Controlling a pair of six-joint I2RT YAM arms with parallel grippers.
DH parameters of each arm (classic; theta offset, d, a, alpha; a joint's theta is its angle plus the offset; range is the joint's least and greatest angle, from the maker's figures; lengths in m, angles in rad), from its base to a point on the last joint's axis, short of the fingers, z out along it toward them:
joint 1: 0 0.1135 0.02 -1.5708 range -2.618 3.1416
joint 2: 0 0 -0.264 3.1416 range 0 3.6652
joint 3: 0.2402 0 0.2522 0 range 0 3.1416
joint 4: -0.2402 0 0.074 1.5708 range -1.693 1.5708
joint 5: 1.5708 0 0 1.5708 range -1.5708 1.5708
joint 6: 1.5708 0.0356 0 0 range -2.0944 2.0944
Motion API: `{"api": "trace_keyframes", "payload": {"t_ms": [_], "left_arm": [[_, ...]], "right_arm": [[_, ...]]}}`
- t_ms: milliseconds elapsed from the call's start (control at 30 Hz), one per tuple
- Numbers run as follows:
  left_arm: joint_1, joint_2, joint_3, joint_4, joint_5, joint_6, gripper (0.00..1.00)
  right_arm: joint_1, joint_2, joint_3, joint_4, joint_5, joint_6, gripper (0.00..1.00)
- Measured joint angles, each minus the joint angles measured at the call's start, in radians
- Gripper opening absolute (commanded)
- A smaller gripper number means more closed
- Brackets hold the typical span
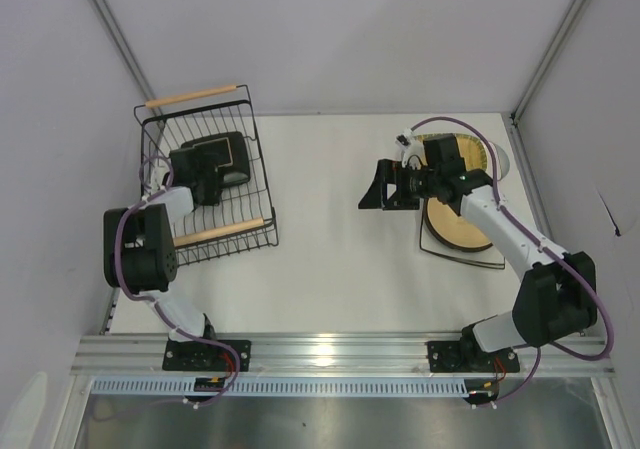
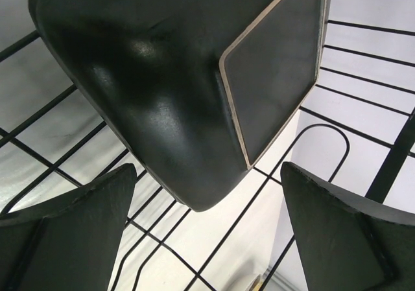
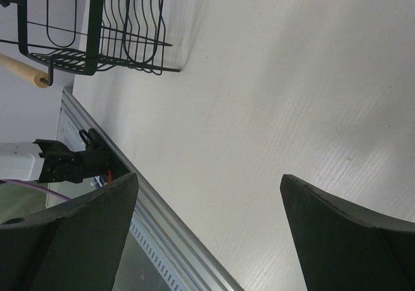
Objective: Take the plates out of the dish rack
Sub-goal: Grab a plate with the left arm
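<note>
Your left claw point(image 2: 209, 174) is down inside the dish rack point(image 1: 262, 184), which sits near the far-left corner of the surface point(image 1: 330, 269). Its fingers are spread wide with nothing clamped. One dark plate point(image 2: 162, 77) is left in the rack. It leans with its underside and square foot ring facing your wrist cam, its lower corner between the fingers but not touching them.

Your right claw point(image 3: 209, 177) is also spread wide and empty, over bare surface mid-way across, pointing at the left edge. The other plates sit by the right edge: a tan round plate point(image 1: 462, 227) on top, and a mustard plate point(image 1: 478, 149) behind it toward the far-right corner, partly hidden by the arm.
</note>
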Motion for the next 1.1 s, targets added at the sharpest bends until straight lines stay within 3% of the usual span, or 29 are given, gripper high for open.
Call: {"api": "trace_keyframes", "payload": {"t_ms": [1100], "left_arm": [[0.021,0.013,0.000,0.027,0.032,-0.046,0.98]], "right_arm": [[0.000,0.102,0.035,-0.012,-0.001,-0.005,1.00]]}}
